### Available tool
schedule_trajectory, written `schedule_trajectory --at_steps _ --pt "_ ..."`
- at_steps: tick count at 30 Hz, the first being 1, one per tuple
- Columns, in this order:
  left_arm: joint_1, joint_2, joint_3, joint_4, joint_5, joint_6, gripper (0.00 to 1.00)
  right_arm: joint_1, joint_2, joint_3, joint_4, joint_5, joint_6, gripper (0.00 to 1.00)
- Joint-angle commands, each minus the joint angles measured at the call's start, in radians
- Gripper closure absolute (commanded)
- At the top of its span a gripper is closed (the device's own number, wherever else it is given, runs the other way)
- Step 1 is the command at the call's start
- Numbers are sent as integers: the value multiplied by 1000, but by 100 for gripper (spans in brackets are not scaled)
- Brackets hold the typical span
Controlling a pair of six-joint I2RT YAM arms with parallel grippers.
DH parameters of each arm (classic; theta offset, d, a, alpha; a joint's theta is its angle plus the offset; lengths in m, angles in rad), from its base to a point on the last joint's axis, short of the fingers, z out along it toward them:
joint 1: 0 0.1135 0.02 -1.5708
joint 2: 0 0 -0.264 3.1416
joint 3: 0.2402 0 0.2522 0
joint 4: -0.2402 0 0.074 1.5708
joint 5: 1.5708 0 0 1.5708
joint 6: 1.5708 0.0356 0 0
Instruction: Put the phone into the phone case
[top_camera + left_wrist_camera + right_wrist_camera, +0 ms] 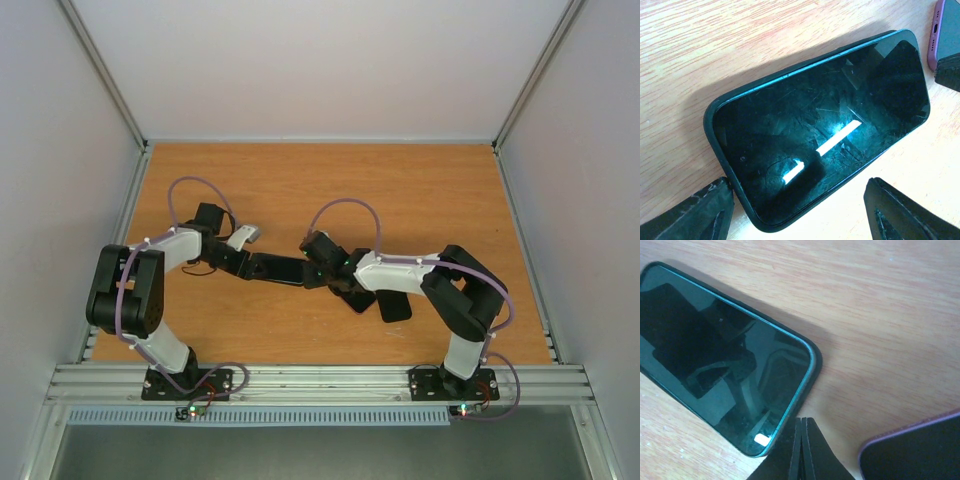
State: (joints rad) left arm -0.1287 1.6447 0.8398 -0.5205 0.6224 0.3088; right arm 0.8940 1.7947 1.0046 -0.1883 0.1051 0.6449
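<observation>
The phone [830,120] lies flat on the wooden table with its dark screen up, seated inside a black phone case [710,125] whose rim shows all round its teal edge [810,360]. My left gripper [800,215] is open, one finger [690,215] on each side of the phone's near end, not touching it. My right gripper [801,422] is shut with nothing in it, its tips against the case rim near a corner. In the top view the phone [275,268] lies between the left gripper [245,265] and the right gripper [312,275].
A second device with a purple rim [920,450] lies close to the right gripper, also visible from the left wrist [944,30]. Dark flat objects [393,305] lie under the right arm. Metal rails [300,380] edge the table.
</observation>
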Motion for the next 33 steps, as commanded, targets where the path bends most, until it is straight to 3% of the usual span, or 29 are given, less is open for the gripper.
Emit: schedule_trajectory --at_steps 1,17,33 --pt "-10 17 2 1 45 20 28 2 -12 57 36 -25 -44 99" --pt "-11 15 2 1 43 18 28 2 77 108 -3 5 -48 99" --pt "-10 7 -1 2 41 21 28 12 89 2 7 15 -4 99"
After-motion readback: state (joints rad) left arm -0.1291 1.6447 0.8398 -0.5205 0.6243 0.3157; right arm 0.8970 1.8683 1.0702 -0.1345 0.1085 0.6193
